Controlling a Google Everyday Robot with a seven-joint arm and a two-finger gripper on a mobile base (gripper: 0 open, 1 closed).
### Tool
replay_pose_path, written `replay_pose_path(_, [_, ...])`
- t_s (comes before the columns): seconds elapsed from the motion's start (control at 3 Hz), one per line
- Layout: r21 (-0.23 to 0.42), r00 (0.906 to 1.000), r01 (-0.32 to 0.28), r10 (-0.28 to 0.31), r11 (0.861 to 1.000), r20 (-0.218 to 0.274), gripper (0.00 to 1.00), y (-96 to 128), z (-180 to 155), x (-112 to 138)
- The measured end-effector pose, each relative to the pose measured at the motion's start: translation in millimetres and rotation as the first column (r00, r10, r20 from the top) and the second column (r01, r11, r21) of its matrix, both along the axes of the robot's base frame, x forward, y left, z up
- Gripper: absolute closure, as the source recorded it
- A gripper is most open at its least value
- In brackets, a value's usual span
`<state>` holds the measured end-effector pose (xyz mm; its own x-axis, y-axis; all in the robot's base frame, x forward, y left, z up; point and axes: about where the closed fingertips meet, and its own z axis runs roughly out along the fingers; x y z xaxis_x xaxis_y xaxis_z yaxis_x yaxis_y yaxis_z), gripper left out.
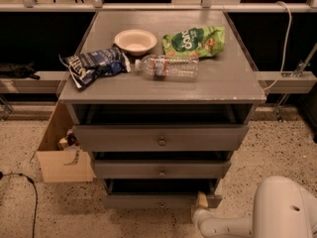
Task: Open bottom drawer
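Observation:
The grey cabinet has three drawers. The bottom drawer (148,201) is the lowest and shallowest front, with a small round knob (161,204). A dark gap shows above its front panel. My gripper (201,201) is low at the right end of that front panel, right of the knob, touching or very close to the panel's right edge. The white arm (233,226) reaches in from the bottom right corner of the camera view.
On the cabinet top (233,78) lie a bowl (134,40), a green chip bag (194,41), a blue chip bag (94,64) and a plastic bottle (168,66). A cardboard box (62,157) stands on the floor at the left. A black cable (29,192) runs across the floor.

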<state>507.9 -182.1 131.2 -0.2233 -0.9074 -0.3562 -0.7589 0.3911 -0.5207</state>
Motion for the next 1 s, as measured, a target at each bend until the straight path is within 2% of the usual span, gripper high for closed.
replay_pose_path(0.33, [0.000, 1.0000, 0.000, 0.000, 1.000, 0.000, 1.00, 0.0, 0.5, 0.0])
replay_pose_path(0.67, [0.000, 1.0000, 0.000, 0.000, 1.000, 0.000, 0.82, -0.3, 4.7, 1.1])
replay_pose_path(1.0, [-0.040, 0.9996, -0.011, 0.012, 0.999, 0.026, 0.59, -12.4, 21.4, 5.3])
